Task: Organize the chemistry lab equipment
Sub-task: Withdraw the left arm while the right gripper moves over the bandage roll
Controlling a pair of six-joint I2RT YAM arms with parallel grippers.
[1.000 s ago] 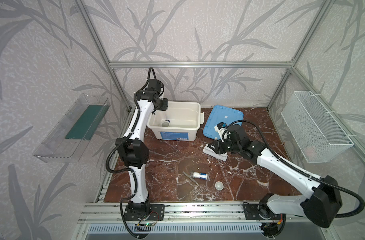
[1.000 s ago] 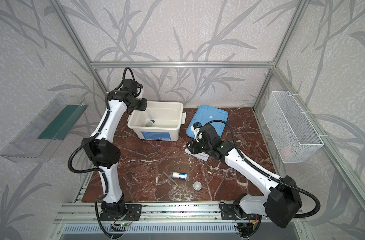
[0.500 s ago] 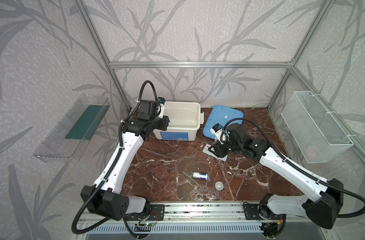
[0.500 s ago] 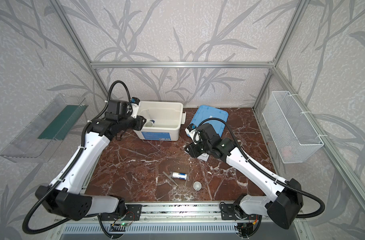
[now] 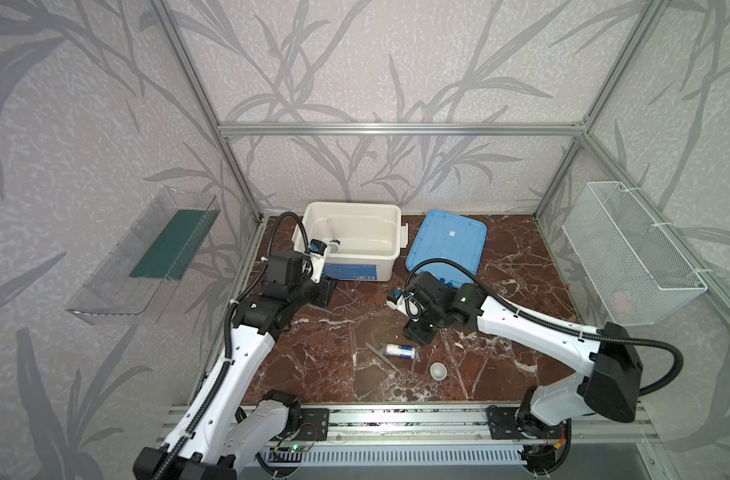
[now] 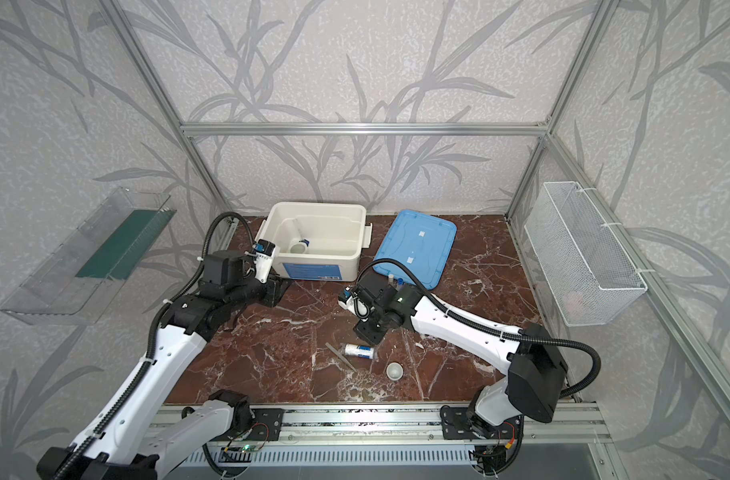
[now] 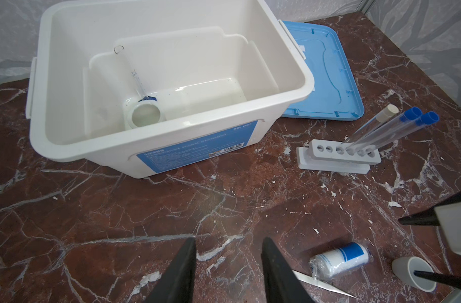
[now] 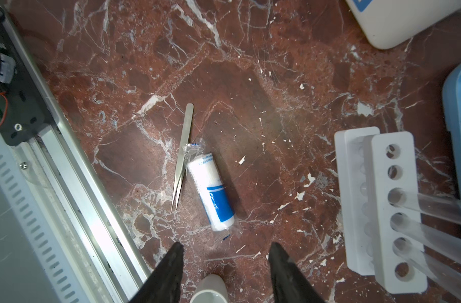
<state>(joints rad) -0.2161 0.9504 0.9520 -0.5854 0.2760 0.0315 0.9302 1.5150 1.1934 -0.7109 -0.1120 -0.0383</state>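
The white blue-labelled bottle [image 5: 400,351] lies on its side on the marble, with the metal tweezers [image 5: 382,356] right beside it and a white ceramic cup [image 5: 438,370] a little nearer the front. My right gripper [image 5: 417,332] hovers open and empty just behind the bottle [image 8: 213,191], with the cup [image 8: 209,288] below its jaws. Three capped test tubes [image 7: 381,128] lean in the white rack [image 7: 329,160]. A second cup [image 7: 145,115] and the clear cylinder [image 7: 136,76] lie inside the white bin [image 7: 106,154]. My left gripper [image 5: 328,291] is open and empty, high in front of the bin's left corner.
The blue lid [image 5: 446,241] lies flat to the right of the bin. The right arm hides most of the rack in both top views. A wire basket [image 5: 629,249] hangs on the right wall and a clear shelf [image 5: 147,257] on the left wall.
The left arm has swung from above the bin to above the table in front of it. The right gripper has moved from the rack toward the bottle. Both jaws have widened.
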